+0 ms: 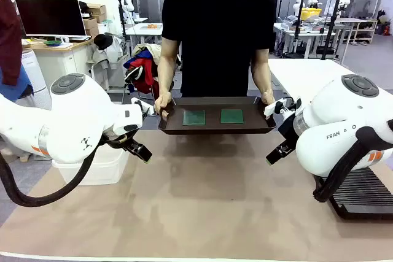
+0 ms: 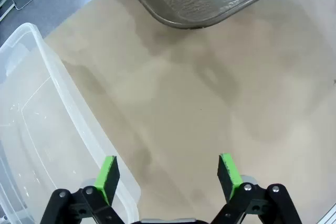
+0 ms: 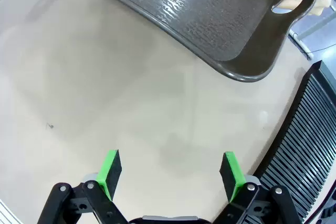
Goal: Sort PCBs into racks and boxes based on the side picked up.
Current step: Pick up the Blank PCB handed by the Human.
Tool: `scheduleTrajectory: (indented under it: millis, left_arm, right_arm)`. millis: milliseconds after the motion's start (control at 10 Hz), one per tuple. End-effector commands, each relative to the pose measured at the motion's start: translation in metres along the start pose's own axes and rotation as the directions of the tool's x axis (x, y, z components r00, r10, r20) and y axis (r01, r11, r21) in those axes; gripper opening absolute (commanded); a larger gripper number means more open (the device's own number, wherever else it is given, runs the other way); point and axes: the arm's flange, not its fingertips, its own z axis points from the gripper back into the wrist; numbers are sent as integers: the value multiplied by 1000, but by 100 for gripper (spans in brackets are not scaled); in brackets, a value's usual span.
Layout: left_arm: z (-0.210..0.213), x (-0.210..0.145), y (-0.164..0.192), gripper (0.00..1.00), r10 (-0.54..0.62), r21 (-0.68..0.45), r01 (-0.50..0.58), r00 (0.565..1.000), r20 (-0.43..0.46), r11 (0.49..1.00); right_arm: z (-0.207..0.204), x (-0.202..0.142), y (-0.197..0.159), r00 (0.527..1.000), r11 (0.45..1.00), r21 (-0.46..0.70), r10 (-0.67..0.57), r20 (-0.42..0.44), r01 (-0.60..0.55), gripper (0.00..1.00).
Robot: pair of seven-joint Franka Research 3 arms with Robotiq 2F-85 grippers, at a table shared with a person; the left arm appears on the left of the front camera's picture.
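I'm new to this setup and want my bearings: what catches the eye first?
A person at the far side holds a dark tray above the table, two green PCBs lying flat side by side on it. The left gripper hangs open by a clear box, the right gripper open by a black rack.

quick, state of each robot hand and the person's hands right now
Left hand: open, empty.
Right hand: open, empty.
Person's hands: holding the dark brown rectangular plastic tray by its ends.
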Motion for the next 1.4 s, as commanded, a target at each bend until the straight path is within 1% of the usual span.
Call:
scheduleTrajectory:
  millis: [0,1300]
  left_arm:
    - [0,0,0,100,0,0,0,1000,0,1000]
    - [0,0,0,100,0,0,0,1000,0,1000]
  right_arm:
    - [0,0,0,1000,1000,0,0,0,0,100]
    - [0,0,0,1000,1000,0,0,0,0,100]
